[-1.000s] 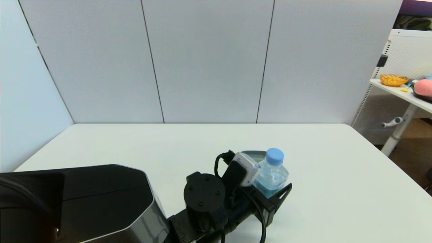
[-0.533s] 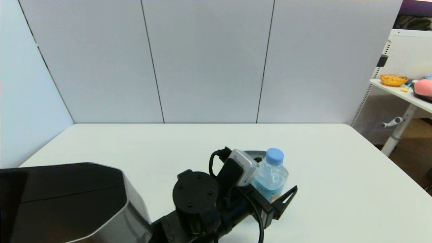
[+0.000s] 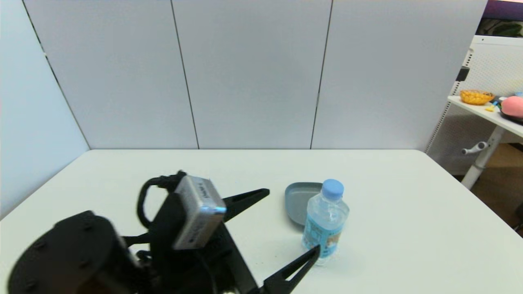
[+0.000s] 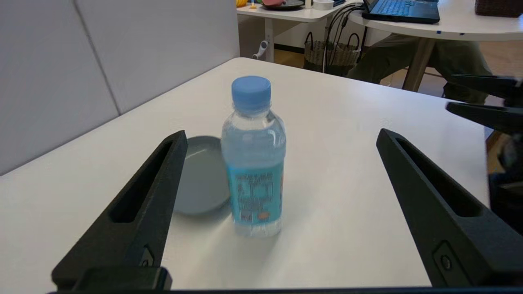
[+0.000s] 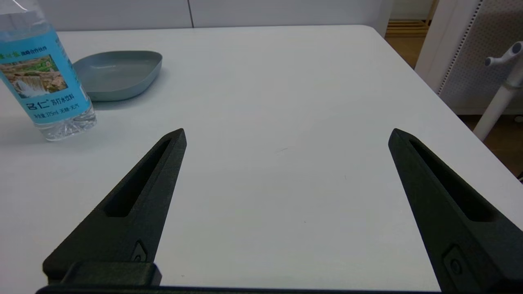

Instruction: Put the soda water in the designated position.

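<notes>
Left gripper (image 3: 289, 222) has its fingers spread wide, holding nothing. In the head view one fingertip (image 3: 264, 191) sits at about 10 o'clock from the soda water (image 3: 325, 218), apart from it; the other fingertip (image 3: 314, 251) lies right at the bottle's base at roughly 7 o'clock, contact hard to confirm. In the left wrist view the soda water (image 4: 254, 157) stands ahead of and between the two fingers (image 4: 135, 212), nearer the one on the plate side, with clear gaps both sides.

Bottle is upright on the white surface (image 3: 408, 212), long axis vertical, light-blue cap up, blue label round the lower body. It stands just beside the grey plate (image 3: 298, 198), at the plate's 4 o'clock in the head view, on the surface and not on the plate; bottle covers part of the plate's near rim, so touching or not is unclear. Plate (image 4: 200, 179) is also partly hidden behind the finger in the left wrist view.

Right gripper (image 5: 286, 139) is low over the surface with fingers spread, nothing between them; soda water (image 5: 45, 77) is well off to one side of it, top cut off by the frame, grey plate (image 5: 118, 73) behind it. Right arm doesn't show in the head view. Left arm body in the head view is blurred; its wrist camera box (image 3: 198, 212) covers part of the gripper.
</notes>
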`<state>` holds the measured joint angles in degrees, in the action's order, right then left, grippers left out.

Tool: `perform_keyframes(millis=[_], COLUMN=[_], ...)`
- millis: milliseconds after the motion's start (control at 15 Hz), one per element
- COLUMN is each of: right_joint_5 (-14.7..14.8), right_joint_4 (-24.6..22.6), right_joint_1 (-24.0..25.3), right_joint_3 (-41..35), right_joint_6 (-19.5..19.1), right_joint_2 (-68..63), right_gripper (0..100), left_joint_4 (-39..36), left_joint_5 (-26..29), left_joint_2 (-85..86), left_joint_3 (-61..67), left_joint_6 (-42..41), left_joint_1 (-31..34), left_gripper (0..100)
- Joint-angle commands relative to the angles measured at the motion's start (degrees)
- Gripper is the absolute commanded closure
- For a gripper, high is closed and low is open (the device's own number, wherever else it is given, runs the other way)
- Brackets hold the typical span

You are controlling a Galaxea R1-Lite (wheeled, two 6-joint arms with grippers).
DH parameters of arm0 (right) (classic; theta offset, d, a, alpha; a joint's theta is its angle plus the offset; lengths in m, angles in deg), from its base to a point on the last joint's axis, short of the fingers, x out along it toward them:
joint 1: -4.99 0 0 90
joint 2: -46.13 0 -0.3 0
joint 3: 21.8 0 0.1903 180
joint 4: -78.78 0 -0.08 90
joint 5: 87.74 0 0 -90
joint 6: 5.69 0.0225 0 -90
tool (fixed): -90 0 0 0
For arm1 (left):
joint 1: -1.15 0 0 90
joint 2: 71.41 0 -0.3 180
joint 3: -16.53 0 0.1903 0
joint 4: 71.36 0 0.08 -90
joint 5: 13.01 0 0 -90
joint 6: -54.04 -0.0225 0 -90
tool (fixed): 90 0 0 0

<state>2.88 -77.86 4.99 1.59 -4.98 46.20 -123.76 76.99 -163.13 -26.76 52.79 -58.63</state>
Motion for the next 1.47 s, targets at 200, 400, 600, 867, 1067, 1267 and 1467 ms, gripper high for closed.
perform_keyframes(millis=[200,400,600,867,1067,1267,1467], right_joint_5=[0.0,0.0,0.0,0.0,0.0,0.0,0.0], right_joint_4=[0.0,0.0,0.0,0.0,0.0,0.0,0.0], right_joint_1=[0.0,0.0,0.0,0.0,0.0,0.0,0.0], right_joint_3=[0.0,0.0,0.0,0.1,0.1,0.0,0.0], right_joint_6=[0.0,0.0,0.0,0.0,0.0,0.0,0.0], right_joint_2=[-0.1,-0.1,-0.1,-0.1,-0.1,-0.1,-0.1], right_gripper=[0,0,0,0,0,0,0], left_joint_4=[14.5,23.7,29.0,34.9,38.3,44.0,51.9], left_joint_5=[-2.6,-2.6,-2.6,-1.7,3.3,3.4,2.6], left_joint_2=[29.0,39.3,48.7,56.7,62.5,69.9,76.1], left_joint_3=[14.8,16.8,18.6,18.6,18.9,18.8,19.9], left_joint_6=[1.4,2.4,3.9,3.5,3.7,1.8,-2.6], left_joint_1=[8.9,19.4,28.4,45.1,54.1,56.3,56.3], left_gripper=[0,0,0,0,0,0,0])
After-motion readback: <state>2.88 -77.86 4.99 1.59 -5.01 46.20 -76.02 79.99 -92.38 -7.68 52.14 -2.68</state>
